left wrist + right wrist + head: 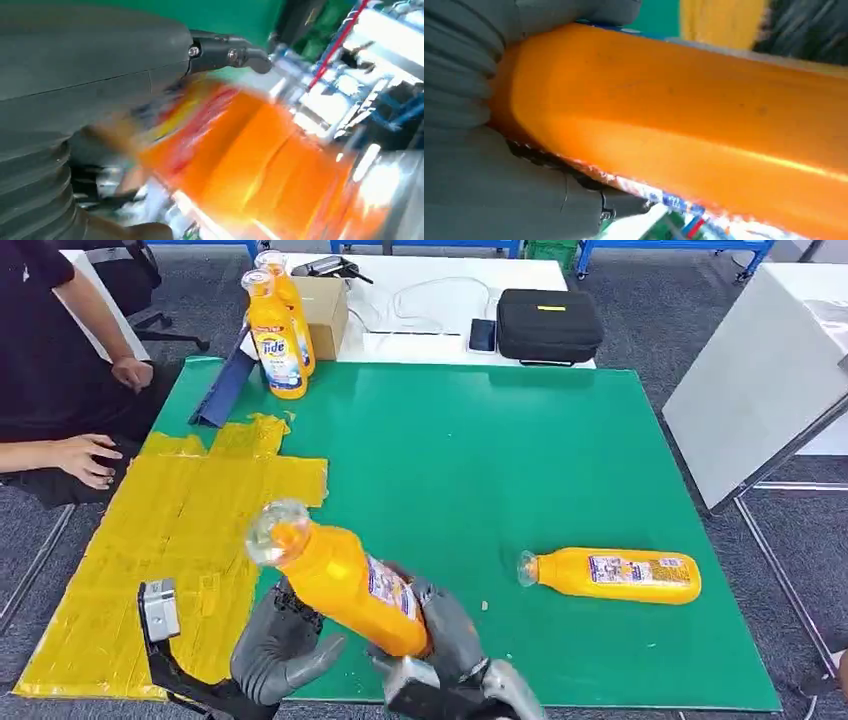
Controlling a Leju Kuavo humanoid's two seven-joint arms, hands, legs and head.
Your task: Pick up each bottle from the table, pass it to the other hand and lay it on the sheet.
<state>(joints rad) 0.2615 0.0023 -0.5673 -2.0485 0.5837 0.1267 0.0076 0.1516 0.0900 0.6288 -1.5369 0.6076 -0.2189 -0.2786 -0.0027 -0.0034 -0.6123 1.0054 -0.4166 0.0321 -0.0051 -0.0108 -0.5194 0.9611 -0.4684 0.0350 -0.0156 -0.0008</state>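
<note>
Both hands meet well above the near edge of the green bench [560, 460]. The right hand [445, 630] is wrapped around the lower body of an orange detergent bottle [350, 585], thumb and fingers clamped on its base. The bottle is held off the bench, tilted, with its clear cap pointing up and toward the left. The right wrist view shows the orange wall pressed tight against the grey palm.

The left hand [285, 645] sits just beside and under the bottle, fingers partly curled, thumb out. Whether it grips the bottle, I cannot tell; the left wrist view is blurred, showing the orange body close to the fingers [225, 52].

The yellow sheet [170, 530] covers the left part of the bench, under the left arm. A second bottle [610, 575] lies on its side on the green surface to the right, cap toward the hands. Two more bottles [280, 330] stand upright at the far left corner, next to a cardboard box [325, 310]. A seated person's hand [85, 455] rests near the sheet's left edge.
</note>
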